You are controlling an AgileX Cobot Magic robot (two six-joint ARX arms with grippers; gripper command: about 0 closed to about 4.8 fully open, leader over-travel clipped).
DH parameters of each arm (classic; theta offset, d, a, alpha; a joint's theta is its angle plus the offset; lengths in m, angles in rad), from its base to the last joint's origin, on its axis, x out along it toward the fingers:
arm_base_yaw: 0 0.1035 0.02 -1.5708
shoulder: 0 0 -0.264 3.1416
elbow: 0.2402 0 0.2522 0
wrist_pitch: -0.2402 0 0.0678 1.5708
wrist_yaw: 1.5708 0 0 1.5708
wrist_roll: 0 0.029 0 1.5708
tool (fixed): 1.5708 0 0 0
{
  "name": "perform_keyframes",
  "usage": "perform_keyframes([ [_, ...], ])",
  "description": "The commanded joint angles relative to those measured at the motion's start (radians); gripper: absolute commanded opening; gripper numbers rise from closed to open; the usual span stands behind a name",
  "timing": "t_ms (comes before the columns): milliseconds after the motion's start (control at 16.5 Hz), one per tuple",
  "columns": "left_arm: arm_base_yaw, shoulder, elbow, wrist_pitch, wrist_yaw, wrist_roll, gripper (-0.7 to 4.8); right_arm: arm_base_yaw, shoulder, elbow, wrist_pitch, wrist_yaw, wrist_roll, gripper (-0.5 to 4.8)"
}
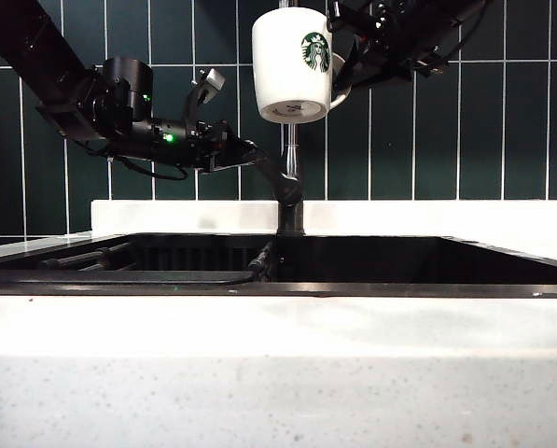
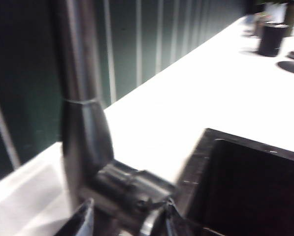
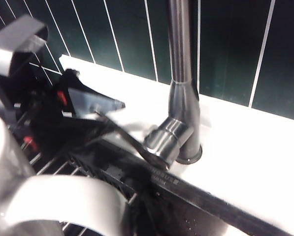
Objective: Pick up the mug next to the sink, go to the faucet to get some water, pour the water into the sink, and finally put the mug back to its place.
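Note:
The white mug [image 1: 292, 65] with the green logo hangs high in front of the faucet [image 1: 292, 154] pipe. My right gripper [image 1: 346, 67] holds it from the right, shut on its handle. The mug [image 3: 11, 162] and its handle fill the near corner of the right wrist view. My left gripper [image 1: 250, 152] reaches in from the left, open, with its fingers [image 2: 83, 220] on either side of the faucet's [image 2: 80, 78] slanted lever [image 2: 132, 184]. The lever [image 3: 167, 140] and the left gripper [image 3: 95, 105] also show in the right wrist view. The black sink [image 1: 371, 261] lies below. No water shows.
Dark green tiles back the white countertop [image 1: 278, 373]. Rack bars [image 1: 82, 257] lie in the sink's left part. Dark containers [image 2: 272, 37] stand far along the counter.

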State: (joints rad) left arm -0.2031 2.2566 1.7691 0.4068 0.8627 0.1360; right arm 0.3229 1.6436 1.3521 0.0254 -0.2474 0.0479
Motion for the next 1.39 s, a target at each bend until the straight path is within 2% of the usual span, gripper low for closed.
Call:
perform_keyframes([
  [61, 0.008, -0.006, 0.005, 0.015, -0.204, 0.001, 1.77, 0.001, -0.018, 0.013, 0.084, -0.021, 0.002, -0.01],
  [242, 0.008, -0.035, 0.005, 0.042, -0.025, -0.101, 1.79, -0.003, -0.023, 0.013, 0.083, -0.002, -0.107, -0.01],
  [303, 0.006, -0.076, 0.005, 0.036, -0.006, -0.163, 1.79, -0.003, -0.029, 0.013, 0.082, 0.046, -0.187, -0.01],
  [363, 0.006, -0.111, 0.005, 0.023, -0.005, -0.178, 1.79, -0.006, -0.034, 0.013, 0.082, 0.082, -0.262, -0.01],
  [606, 0.018, -0.310, 0.005, -0.132, -0.018, -0.181, 1.79, -0.008, -0.050, 0.013, 0.074, 0.243, -0.632, -0.01],
  [787, 0.024, -0.423, 0.005, -0.296, -0.072, -0.166, 1.78, -0.008, -0.053, 0.013, 0.068, 0.294, -0.857, -0.01],
  [1030, 0.074, -0.548, 0.005, -0.630, -0.282, -0.144, 1.76, -0.008, -0.053, 0.013, 0.008, 0.374, -1.134, -0.01],
  [1090, 0.075, -0.580, 0.005, -0.775, -0.332, -0.145, 1.76, -0.007, -0.053, 0.013, -0.008, 0.421, -1.226, -0.01],
  [1211, 0.074, -0.619, 0.005, -0.937, -0.428, -0.144, 1.68, -0.008, -0.059, 0.013, -0.001, 0.464, -1.324, -0.01],
  [1393, 0.073, -0.669, 0.005, -1.104, -0.455, -0.143, 0.16, -0.008, -0.068, 0.013, 0.056, 0.471, -1.440, -0.01],
])
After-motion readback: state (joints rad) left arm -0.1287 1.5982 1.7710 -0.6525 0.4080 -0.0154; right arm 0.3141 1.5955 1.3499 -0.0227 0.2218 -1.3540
